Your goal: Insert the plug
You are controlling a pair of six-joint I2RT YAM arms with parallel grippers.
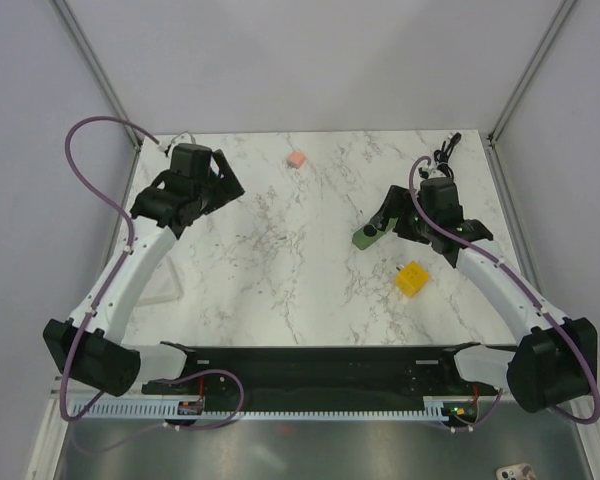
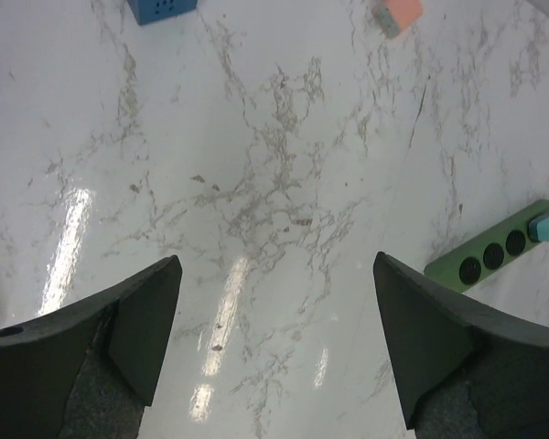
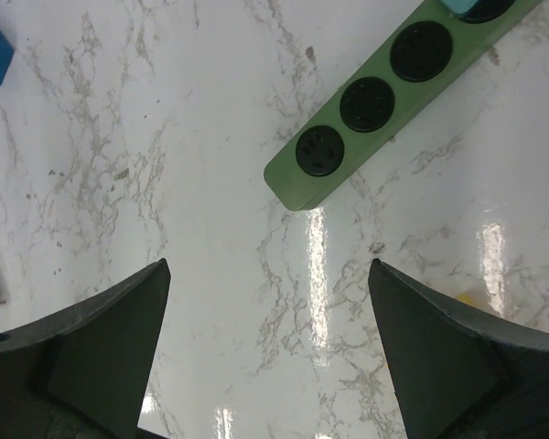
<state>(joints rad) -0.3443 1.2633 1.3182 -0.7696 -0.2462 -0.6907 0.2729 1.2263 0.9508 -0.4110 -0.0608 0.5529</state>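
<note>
The teal plug (image 3: 465,6) sits over the end socket of the green power strip (image 3: 393,87), right at the top edge of the right wrist view, so how deep it is seated cannot be told. Three more sockets on the strip stand empty in a row.

The right gripper (image 3: 269,274) hangs just beside the strip's free end, jaws spread wide with nothing between them. The left gripper (image 2: 276,274) is well apart on the table's left side, likewise spread and empty, with only bare stone below it.

One strip, one teal plug and three loose blocks lie on the white marble table (image 1: 280,270). A yellow block (image 1: 412,278) is near the strip on the robot's side. A pink block (image 1: 297,159) is toward the far edge. A blue block (image 2: 162,8) shows only in the wrist views.

A black cable (image 1: 445,150) is coiled at the far right corner. Pale grey walls (image 1: 310,60) close in the table, with metal posts (image 1: 100,70) at the corners. No container is in use.
</note>
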